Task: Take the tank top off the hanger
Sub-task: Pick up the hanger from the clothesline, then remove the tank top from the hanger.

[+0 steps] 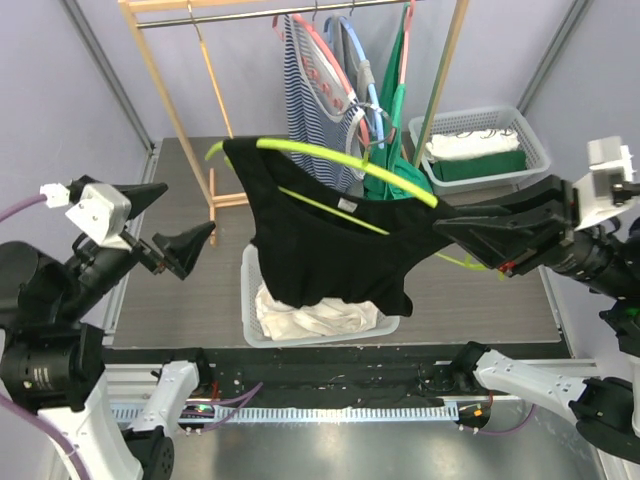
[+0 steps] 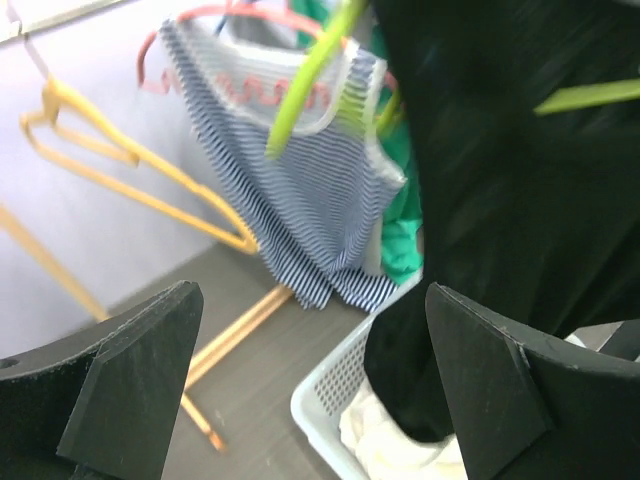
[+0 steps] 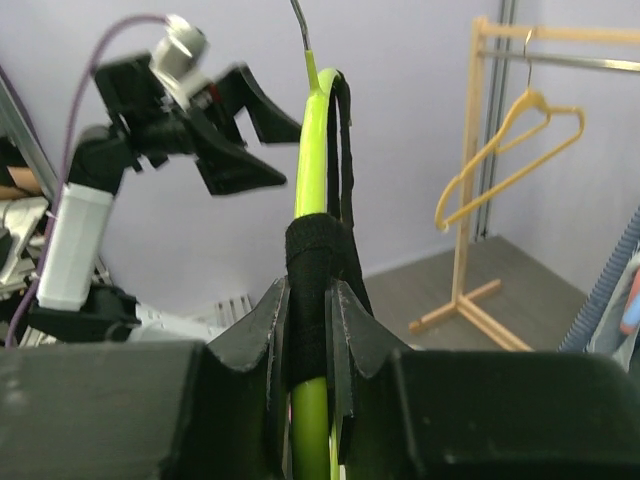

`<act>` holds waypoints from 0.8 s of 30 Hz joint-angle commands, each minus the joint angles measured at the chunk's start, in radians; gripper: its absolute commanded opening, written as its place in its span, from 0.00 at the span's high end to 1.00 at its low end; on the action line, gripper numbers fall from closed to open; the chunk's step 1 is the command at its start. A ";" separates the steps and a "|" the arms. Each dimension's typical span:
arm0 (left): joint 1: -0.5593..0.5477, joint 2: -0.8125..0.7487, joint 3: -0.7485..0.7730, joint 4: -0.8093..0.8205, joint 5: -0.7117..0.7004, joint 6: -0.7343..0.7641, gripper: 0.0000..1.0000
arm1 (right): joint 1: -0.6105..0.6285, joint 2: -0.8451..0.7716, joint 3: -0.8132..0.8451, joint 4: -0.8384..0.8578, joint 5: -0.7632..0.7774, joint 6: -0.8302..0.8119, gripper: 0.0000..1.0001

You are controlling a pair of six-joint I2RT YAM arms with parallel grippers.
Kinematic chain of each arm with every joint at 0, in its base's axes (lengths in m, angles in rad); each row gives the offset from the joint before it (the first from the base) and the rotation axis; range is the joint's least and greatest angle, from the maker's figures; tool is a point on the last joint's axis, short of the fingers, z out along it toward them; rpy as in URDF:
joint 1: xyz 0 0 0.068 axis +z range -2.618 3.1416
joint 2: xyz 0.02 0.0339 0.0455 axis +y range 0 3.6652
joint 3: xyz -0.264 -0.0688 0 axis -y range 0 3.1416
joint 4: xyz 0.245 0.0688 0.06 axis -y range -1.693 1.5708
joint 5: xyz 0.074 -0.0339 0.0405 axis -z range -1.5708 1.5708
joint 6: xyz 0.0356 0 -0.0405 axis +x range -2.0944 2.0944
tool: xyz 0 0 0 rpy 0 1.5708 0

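A black tank top (image 1: 320,235) hangs on a lime-green hanger (image 1: 345,160), held up over the table's middle. My right gripper (image 1: 445,222) is shut on the hanger's right arm, over the strap wrapped round it; in the right wrist view the jaws pinch the strap (image 3: 318,290) and the green rod (image 3: 312,140). My left gripper (image 1: 190,245) is open and empty, to the left of the top, apart from it. In the left wrist view the black top (image 2: 510,180) fills the right side, beyond the wide-apart fingers (image 2: 140,370).
A white basket (image 1: 254,310) with white cloth stands below the top. A wooden clothes rack (image 1: 170,100) behind holds a striped top (image 1: 310,110), other garments and an empty yellow hanger (image 2: 130,160). A second basket (image 1: 480,145) with green and white cloth stands far right.
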 commanded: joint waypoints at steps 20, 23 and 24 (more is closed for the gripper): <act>-0.001 0.077 -0.121 0.329 0.735 -0.242 0.07 | 0.004 0.090 -0.125 -0.168 -0.335 -0.155 0.99; -0.002 0.095 -0.119 0.334 0.811 -0.286 0.10 | 0.004 0.107 -0.104 -0.171 -0.361 -0.168 0.99; -0.001 0.088 -0.130 0.351 0.819 -0.291 0.10 | 0.006 0.114 -0.098 -0.171 -0.363 -0.170 0.99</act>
